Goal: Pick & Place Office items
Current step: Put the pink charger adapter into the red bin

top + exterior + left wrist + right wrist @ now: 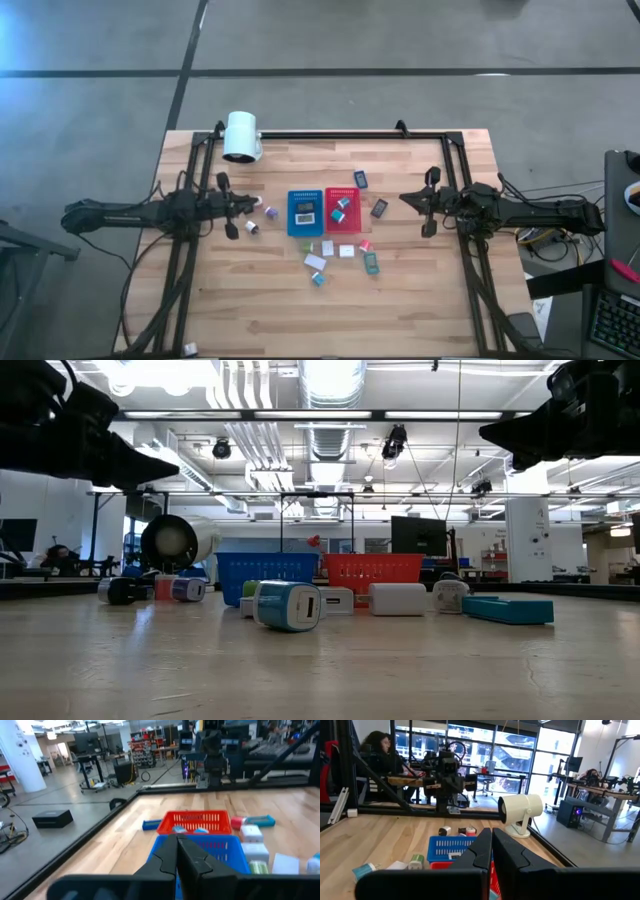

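Table (250, 310): wooden top, both arms raised above it.

Left gripper (240, 214): hovered over the left half of the table, just left of the blue tray (305, 212); fingers (176, 857) pressed together, nothing between them.

Right gripper (428, 203): hovered over the right half, well right of the red tray (341, 209); fingers (487, 849) together, holding nothing.

Trays: blue and red, side by side and touching near the table's middle. Two small items lay in the blue tray; a teal item (343, 203) and another small one lay in the red tray.

Office items: scattered about the trays. Three small pieces (271, 212) sat just left of the blue tray. A dark item (360, 179) and a second dark item (379, 208) lay toward the far and right side of the red tray. White blocks (315, 262), a teal-and-white piece (287, 606) and a flat teal item (508, 609) lay on the near side of the trays.

White cylinder (241, 137): near the far-left corner.
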Tool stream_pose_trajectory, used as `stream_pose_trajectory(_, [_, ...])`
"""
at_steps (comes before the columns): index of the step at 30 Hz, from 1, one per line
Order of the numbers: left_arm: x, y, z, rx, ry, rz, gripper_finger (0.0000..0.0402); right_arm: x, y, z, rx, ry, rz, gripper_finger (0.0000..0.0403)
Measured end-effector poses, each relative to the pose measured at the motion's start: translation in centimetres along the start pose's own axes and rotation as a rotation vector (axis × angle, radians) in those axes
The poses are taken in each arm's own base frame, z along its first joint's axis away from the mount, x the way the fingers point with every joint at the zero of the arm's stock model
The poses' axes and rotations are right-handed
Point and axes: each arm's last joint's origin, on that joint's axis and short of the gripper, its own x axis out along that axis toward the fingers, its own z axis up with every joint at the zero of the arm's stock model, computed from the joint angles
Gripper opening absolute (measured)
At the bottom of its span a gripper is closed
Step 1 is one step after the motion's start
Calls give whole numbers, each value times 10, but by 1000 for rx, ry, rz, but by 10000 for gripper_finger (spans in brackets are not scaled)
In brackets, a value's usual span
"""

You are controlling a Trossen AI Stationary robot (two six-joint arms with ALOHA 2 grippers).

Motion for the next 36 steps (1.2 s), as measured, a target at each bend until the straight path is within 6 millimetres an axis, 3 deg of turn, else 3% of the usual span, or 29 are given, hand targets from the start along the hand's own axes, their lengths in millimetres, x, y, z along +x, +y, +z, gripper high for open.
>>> stream_pose_trajectory(36, [0, 0, -3, -70, 31, 16, 13, 4, -1, -2, 23, 14, -47, 8])
